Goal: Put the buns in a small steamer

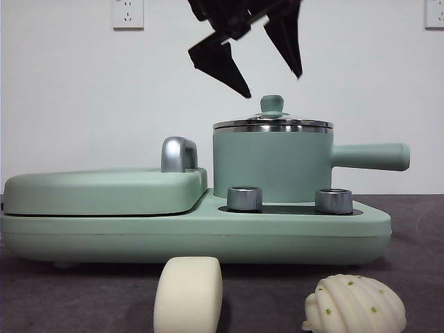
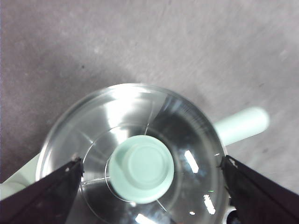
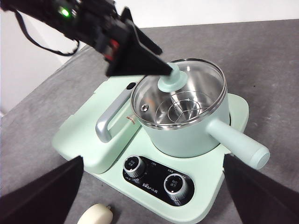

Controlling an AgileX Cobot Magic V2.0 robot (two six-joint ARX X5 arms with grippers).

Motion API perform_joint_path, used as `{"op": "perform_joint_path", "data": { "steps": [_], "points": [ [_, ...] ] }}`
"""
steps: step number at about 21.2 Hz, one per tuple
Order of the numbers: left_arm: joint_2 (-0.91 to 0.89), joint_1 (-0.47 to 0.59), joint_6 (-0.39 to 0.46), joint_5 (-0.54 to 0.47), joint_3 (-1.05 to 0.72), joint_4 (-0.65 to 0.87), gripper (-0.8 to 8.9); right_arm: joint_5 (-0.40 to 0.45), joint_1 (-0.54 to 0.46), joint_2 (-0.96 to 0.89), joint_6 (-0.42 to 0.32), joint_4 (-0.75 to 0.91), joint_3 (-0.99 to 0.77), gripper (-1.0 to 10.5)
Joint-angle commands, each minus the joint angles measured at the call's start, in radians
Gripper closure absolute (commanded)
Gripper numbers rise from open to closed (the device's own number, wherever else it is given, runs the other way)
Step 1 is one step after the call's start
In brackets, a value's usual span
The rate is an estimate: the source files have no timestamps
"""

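Above the small steamer (image 1: 272, 165) hangs the left gripper (image 1: 263, 66), its two black jaws spread wide and holding nothing — the tips sit just over the green knob (image 1: 272, 105) of the glass lid (image 1: 272, 125) without touching it. From the left wrist the same gripper (image 2: 149, 179) looks straight down on the lid (image 2: 93, 126), with the knob (image 2: 141, 168) between the jaws and a clear gap on each side. The right wrist view shows the left gripper (image 3: 156, 67) reaching in over the pot (image 3: 187, 135), one jaw tip right beside the knob (image 3: 169, 81).

The lid is on the steamer, and a wire rack shows through the glass. The steamer stands on the mint green cooker base (image 1: 194, 232), its long straight handle (image 1: 371, 156) pointing sideways, behind two round dials (image 1: 244, 198). Beside it on the same base lies the flat grill lid (image 1: 104, 191) with a chrome handle (image 1: 177, 154).

Both buns lie on the dark table (image 1: 83, 298) in front of the cooker, well apart from the pot: the smooth bun (image 1: 188, 295) stands on its edge, and the ridged bun (image 1: 355, 305) with green specks sits near it. They do not touch.

The right gripper (image 3: 149, 186) waits back from the cooker — jaws wide apart, empty — with the smooth bun (image 3: 96, 214) well below its jaws.
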Motion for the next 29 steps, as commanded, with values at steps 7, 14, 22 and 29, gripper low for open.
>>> {"op": "perform_joint_path", "data": {
  "steps": [7,14,22,29],
  "points": [
    [0.059,-0.032,0.076,-0.029,0.029,0.006,4.86,-0.001,0.002,0.003,-0.004,0.009,0.016,4.7],
    [0.06,-0.034,0.098,-0.053,0.029,0.006,5.99,-0.001,0.002,0.003,-0.004,0.009,0.016,4.7],
    [0.06,-0.034,0.112,-0.056,0.028,-0.004,6.31,-0.001,0.002,0.003,-0.004,0.009,0.016,4.7],
    [0.069,-0.034,0.112,-0.055,0.028,-0.005,7.58,-0.001,0.002,0.003,-0.004,0.004,0.016,4.7]
  ]
}}
